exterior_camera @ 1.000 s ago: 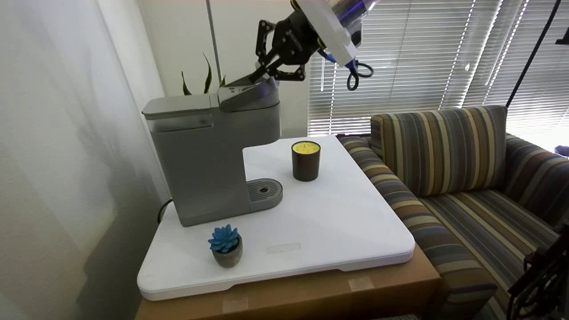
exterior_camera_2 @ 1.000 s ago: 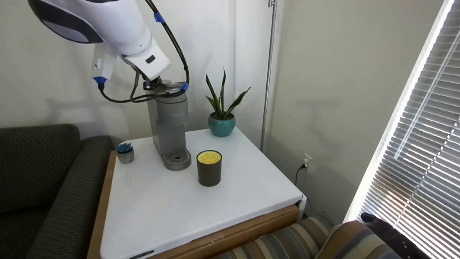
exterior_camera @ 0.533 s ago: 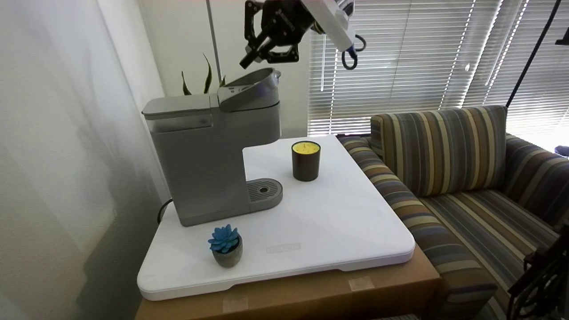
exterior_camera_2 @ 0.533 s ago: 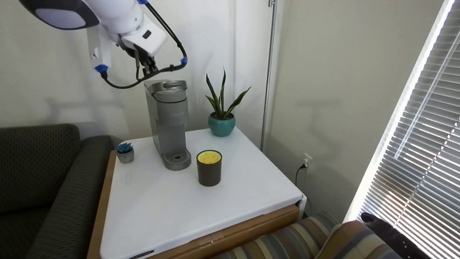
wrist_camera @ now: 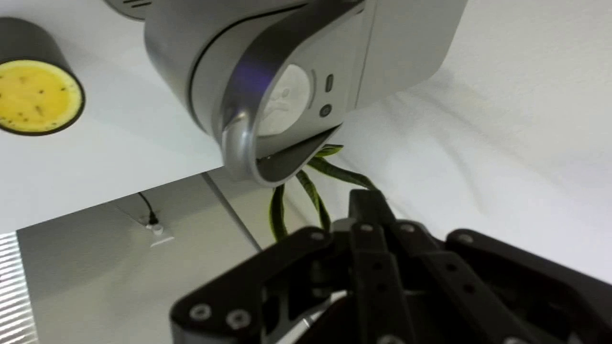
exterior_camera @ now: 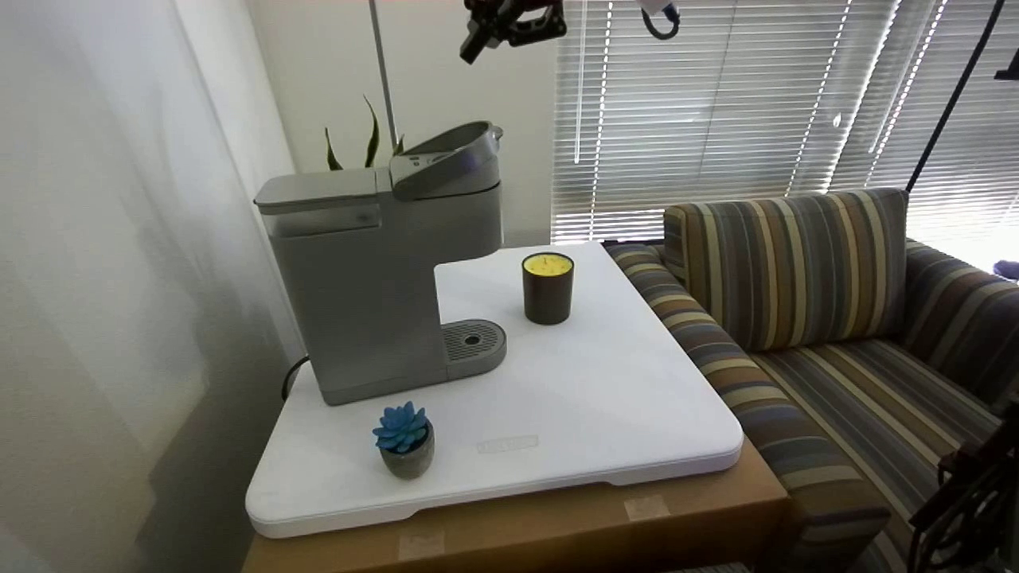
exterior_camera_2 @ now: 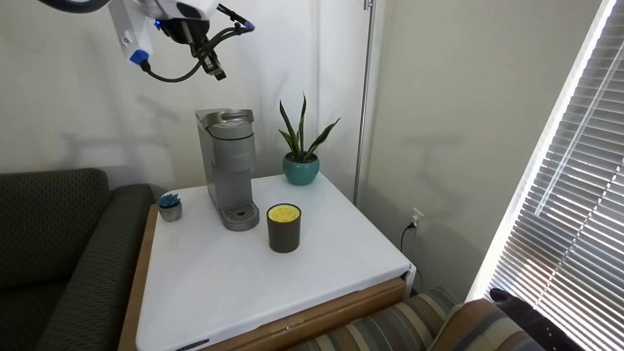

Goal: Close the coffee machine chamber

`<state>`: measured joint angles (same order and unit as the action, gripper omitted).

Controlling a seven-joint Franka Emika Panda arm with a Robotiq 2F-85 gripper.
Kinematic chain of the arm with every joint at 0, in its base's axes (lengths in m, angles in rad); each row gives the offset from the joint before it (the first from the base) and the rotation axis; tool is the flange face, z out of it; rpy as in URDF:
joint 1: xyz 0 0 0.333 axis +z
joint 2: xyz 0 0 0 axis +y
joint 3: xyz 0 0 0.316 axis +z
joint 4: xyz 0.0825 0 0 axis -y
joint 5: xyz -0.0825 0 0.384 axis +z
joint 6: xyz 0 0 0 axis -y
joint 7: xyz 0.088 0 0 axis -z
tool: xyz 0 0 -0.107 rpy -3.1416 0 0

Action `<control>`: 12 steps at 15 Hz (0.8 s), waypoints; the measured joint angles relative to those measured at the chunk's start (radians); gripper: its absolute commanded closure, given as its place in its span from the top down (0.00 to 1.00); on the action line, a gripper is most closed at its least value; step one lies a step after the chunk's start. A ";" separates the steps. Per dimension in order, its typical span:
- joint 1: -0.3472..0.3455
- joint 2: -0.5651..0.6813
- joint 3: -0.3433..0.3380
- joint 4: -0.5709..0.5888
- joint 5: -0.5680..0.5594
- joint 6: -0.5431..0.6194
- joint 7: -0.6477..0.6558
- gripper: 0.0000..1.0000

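Note:
The grey coffee machine (exterior_camera: 358, 302) stands upright on the white table in both exterior views (exterior_camera_2: 228, 180). Its chamber lid (exterior_camera: 450, 171) lies down on the front head, with its looped rim rising toward the front. The lid also shows in an exterior view (exterior_camera_2: 228, 117) and from above in the wrist view (wrist_camera: 260, 76), with a pale round panel and buttons inside the loop. No black underside shows. My gripper (exterior_camera: 471, 52) is above the lid, apart from it, also in an exterior view (exterior_camera_2: 219, 76). In the wrist view its fingertips (wrist_camera: 368, 203) are together with nothing between them.
A dark candle jar (exterior_camera: 548, 294) with yellow wax stands in front of the machine. A small blue succulent (exterior_camera: 404, 446) stands beside it. A teal plant pot (exterior_camera_2: 301, 170) with tall leaves is at the table's back corner. A striped armchair (exterior_camera: 788, 278) adjoins the table.
My gripper has risen from the lid, where its fingertips overlapped the rim a second ago, to well above it. The machine and lid look unchanged over the last half second.

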<state>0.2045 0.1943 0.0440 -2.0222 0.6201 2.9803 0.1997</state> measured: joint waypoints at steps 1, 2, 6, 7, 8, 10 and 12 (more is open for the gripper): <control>0.011 -0.010 -0.029 -0.017 -0.059 -0.002 0.048 0.00; 0.020 -0.015 -0.053 -0.030 -0.110 -0.003 0.092 0.00; 0.042 -0.012 -0.092 -0.054 -0.218 -0.023 0.192 0.00; 0.047 -0.009 -0.092 -0.055 -0.226 -0.035 0.201 0.00; 0.053 -0.004 -0.092 -0.054 -0.236 -0.046 0.211 0.00; 0.065 0.007 -0.092 -0.054 -0.260 -0.064 0.233 0.00; 0.074 0.016 -0.093 -0.054 -0.288 -0.081 0.257 0.00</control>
<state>0.2788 0.2107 -0.0485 -2.0762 0.3323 2.8997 0.4564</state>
